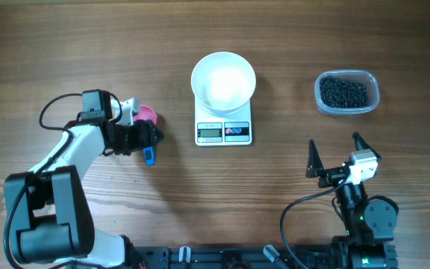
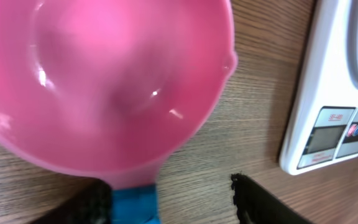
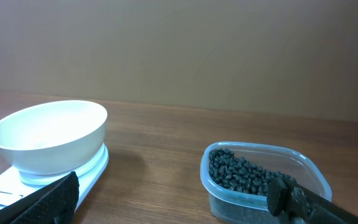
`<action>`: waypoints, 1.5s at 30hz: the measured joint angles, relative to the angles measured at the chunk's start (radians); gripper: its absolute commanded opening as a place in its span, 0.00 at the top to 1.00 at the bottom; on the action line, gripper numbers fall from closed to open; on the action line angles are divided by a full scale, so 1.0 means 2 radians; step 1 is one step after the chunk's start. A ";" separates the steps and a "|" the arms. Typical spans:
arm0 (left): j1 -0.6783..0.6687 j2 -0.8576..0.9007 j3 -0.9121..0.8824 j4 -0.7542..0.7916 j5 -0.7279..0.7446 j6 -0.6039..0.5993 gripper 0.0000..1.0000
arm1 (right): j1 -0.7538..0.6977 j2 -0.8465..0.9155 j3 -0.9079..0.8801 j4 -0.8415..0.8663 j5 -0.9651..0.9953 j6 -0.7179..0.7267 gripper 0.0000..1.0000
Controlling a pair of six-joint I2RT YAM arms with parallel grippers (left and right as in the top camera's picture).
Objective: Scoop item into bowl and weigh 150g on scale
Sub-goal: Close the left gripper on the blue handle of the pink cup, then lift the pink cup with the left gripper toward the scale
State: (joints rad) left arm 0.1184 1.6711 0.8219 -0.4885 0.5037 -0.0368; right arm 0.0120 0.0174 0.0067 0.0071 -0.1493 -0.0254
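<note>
where wood-grain table (image 1: 88, 45) meets bare wall (image 3: 179, 50), left hand (image 1: 155, 136) parted astride scoop handle (image 2: 134, 202), right hand (image 1: 334, 142) spread wide

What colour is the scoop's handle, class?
Blue; the scoop's handle shows best in the left wrist view.

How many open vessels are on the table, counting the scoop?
3: the white bowl sits on the scale in the middle; the clear tub of black pellets stands right of it; the pink scoop is left of the scale. None appears hidden.
</note>
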 measured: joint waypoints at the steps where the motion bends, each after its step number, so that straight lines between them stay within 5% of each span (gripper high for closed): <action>1: 0.000 0.000 0.000 0.000 -0.002 -0.001 0.49 | 0.000 0.000 0.000 0.000 0.000 0.000 0.00; 9: 0.000 0.000 0.000 0.003 -0.014 -0.001 0.74 | 0.000 0.000 0.000 0.000 0.000 0.000 0.01; 19: 0.000 0.000 0.000 0.014 -0.016 -0.001 0.88 | 0.000 0.000 0.000 0.000 0.000 0.000 0.00; 34: 0.000 -0.006 0.000 0.034 0.030 -0.005 0.96 | 0.000 0.000 0.000 0.000 0.000 0.000 0.00; 45: 0.000 -0.112 0.000 0.041 0.084 -0.066 0.96 | 0.000 0.000 0.000 0.000 0.000 0.000 0.00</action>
State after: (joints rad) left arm 0.1184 1.4471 0.8215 -0.4065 0.6727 -0.1696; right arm 0.0120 0.0174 0.0067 0.0071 -0.1493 -0.0254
